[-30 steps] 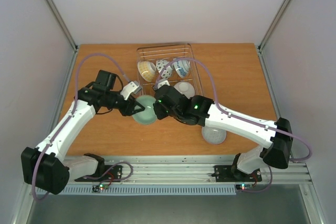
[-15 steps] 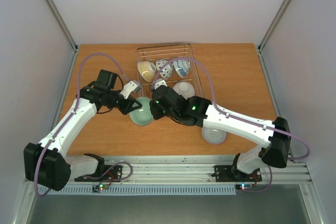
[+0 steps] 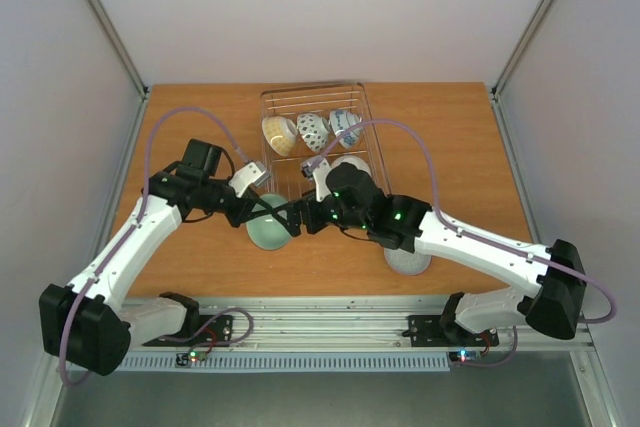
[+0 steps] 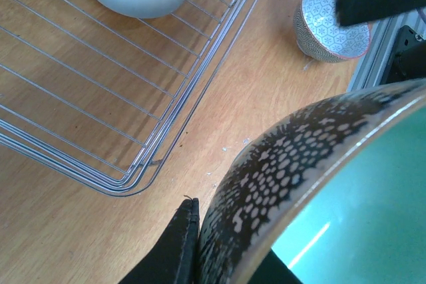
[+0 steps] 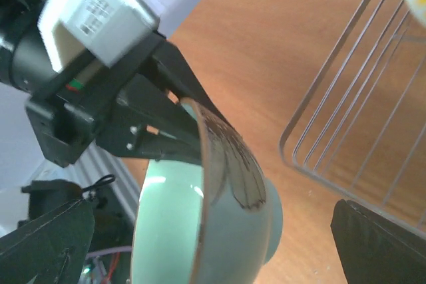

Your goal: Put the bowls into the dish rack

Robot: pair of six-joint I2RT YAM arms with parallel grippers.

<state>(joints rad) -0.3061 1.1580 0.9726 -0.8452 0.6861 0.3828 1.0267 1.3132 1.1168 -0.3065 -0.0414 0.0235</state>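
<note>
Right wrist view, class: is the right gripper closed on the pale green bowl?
No, the right gripper stands wide open, its fingers clear of the pale green bowl, whose rim the left gripper pinches.

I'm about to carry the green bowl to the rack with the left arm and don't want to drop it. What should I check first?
1. Left gripper shut on the green bowl's rim: ok.
2. Hold firm enough to travel: cannot tell, since only the rim is pinched.
3. Right gripper open: ok.
4. Right gripper clear of the bowl: not ok. In the right wrist view the bowl sits between its spread fingers, so I'd back it off first.
5. Free spot in the dish rack: ok, there is bare wire left of the white bowl.
6. Grey bowl on the table is off the path: ok.
</note>
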